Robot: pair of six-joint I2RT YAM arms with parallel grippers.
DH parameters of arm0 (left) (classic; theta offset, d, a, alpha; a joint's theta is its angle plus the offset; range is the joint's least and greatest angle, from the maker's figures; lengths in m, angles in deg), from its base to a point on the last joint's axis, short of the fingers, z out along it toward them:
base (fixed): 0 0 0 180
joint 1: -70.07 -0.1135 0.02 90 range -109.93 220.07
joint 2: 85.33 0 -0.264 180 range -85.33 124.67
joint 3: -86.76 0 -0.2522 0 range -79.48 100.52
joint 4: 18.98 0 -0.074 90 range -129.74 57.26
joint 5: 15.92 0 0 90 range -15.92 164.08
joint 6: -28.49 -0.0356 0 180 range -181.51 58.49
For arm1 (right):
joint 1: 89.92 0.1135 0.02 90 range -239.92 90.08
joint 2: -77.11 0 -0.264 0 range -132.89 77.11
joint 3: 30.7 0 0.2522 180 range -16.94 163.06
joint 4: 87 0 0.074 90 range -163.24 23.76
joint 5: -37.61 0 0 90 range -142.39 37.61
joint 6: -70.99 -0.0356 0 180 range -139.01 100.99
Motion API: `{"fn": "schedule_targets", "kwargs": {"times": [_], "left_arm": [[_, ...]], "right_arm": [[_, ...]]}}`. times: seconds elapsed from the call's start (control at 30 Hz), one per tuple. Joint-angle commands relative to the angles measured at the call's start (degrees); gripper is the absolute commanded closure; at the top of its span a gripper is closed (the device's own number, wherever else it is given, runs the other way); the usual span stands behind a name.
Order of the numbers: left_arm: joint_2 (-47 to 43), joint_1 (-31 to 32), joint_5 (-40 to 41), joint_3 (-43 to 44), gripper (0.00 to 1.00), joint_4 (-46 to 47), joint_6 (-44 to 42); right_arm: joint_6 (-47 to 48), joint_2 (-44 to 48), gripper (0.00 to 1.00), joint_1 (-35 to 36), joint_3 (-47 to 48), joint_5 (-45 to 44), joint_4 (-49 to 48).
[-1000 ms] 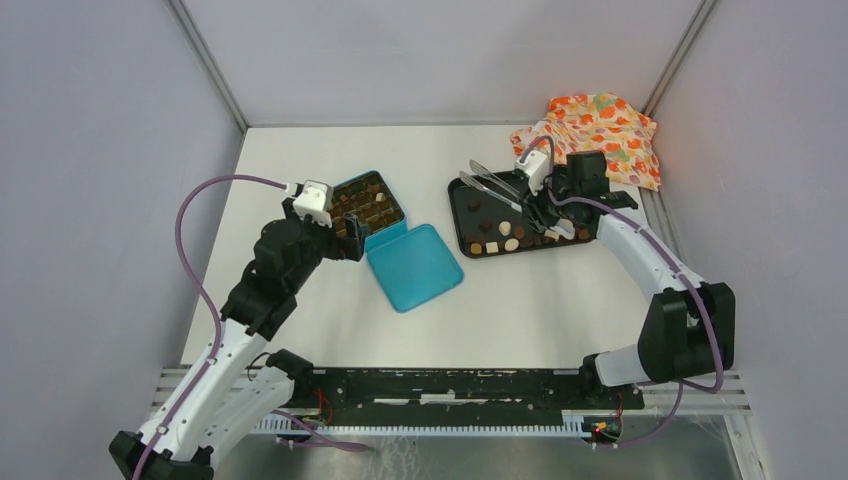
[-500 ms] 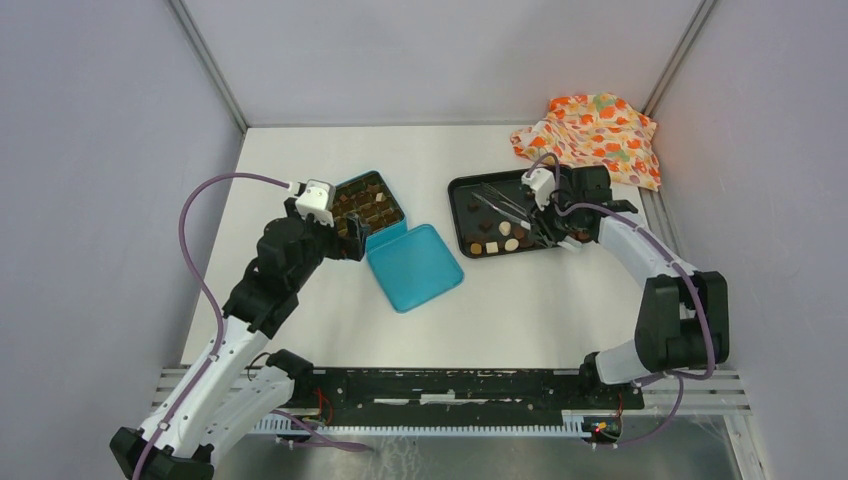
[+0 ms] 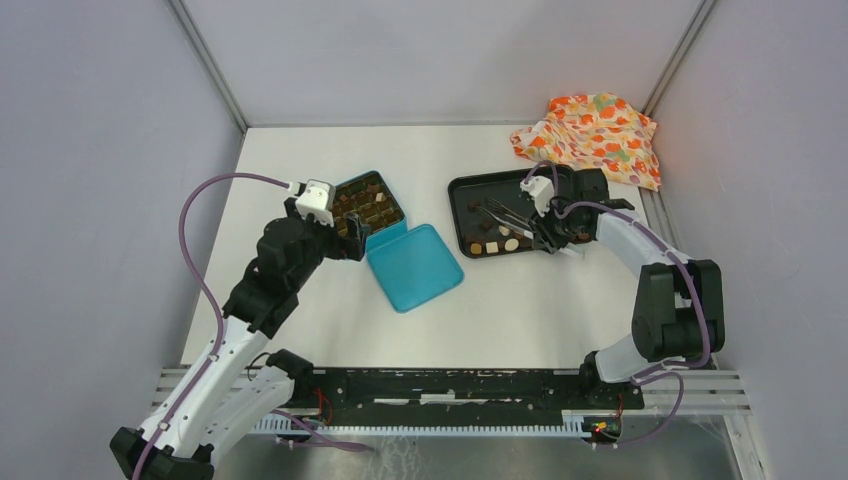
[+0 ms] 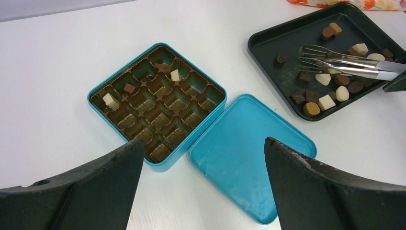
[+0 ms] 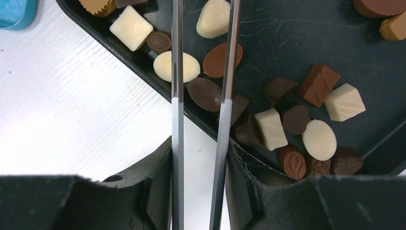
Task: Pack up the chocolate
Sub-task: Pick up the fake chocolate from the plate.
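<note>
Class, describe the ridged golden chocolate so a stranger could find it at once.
Find the black tray right of the teal tin. At the tray's corner nearest the tin's lid sits the golden chocolate. It has fluted sides, like a tiny cup.

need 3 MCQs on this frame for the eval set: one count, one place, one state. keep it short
1. How many white pieces lie in the blue tin? A none; B two; C six.
2. The tips of the tongs are over: A the tin; B the black tray; C neither.
3. The left claw is: A open and empty; B shut on the tongs; C shut on a piece.

Key:
1 B, the left wrist view shows two white ones in the tin's cups.
2 B, both tips end above the tray's floor.
3 A, its fingers stand wide apart and hold nothing.
</note>
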State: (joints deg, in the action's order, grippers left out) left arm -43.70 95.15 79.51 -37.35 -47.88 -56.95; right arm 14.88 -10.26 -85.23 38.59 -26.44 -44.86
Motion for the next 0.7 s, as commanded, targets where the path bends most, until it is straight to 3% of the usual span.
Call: {"fn": "schedule_targets", "kwargs": {"times": [0.0,0.67], "left_arm": [[-0.57,-0.29,-0.51,1.38,0.0,0.72,-0.09],[-0.1,-0.21,-0.68,1.42,0.0,0.72,-0.2]], "right_arm": [[2.67,0.27,0.57,-0.29,2.73,2.08,2.11],[3.38,2.72,0.57,-0.24,-0.56,0.68,3.07]]}}
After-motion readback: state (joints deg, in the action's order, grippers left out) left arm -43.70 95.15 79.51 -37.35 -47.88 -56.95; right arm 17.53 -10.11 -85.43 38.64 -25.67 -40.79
